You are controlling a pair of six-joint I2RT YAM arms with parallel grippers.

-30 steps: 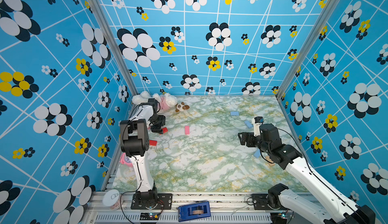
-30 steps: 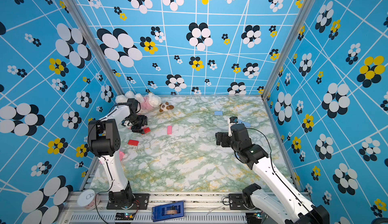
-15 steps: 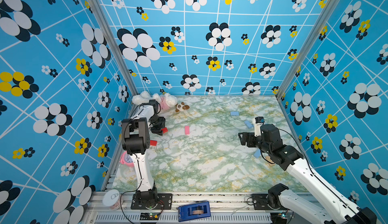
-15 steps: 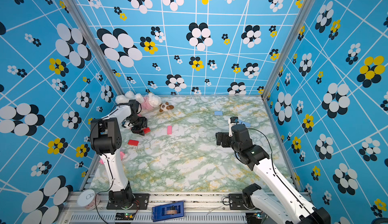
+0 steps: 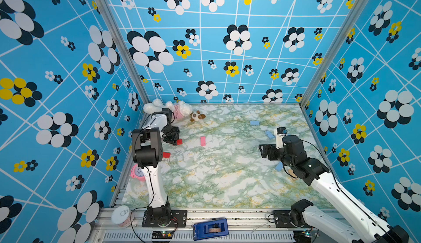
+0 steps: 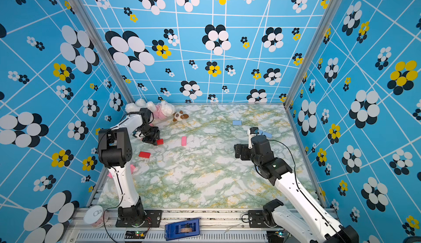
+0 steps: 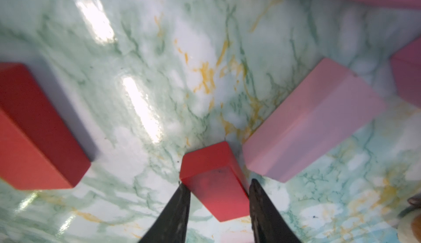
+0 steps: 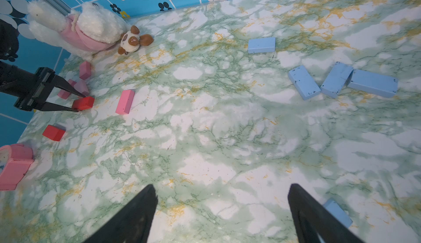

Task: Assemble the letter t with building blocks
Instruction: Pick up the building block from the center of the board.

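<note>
my left gripper (image 7: 217, 183): narrow, astride red block (image 7: 205, 162), clamp unclear | my right gripper (image 8: 222, 186): wide, empty | I judge red block light, rigid, slick; grip long sides mid-length

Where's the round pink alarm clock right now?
In both top views the round pink alarm clock sits at the table's left edge, partly hidden behind the left arm, with a flat red block nearest it.
</note>
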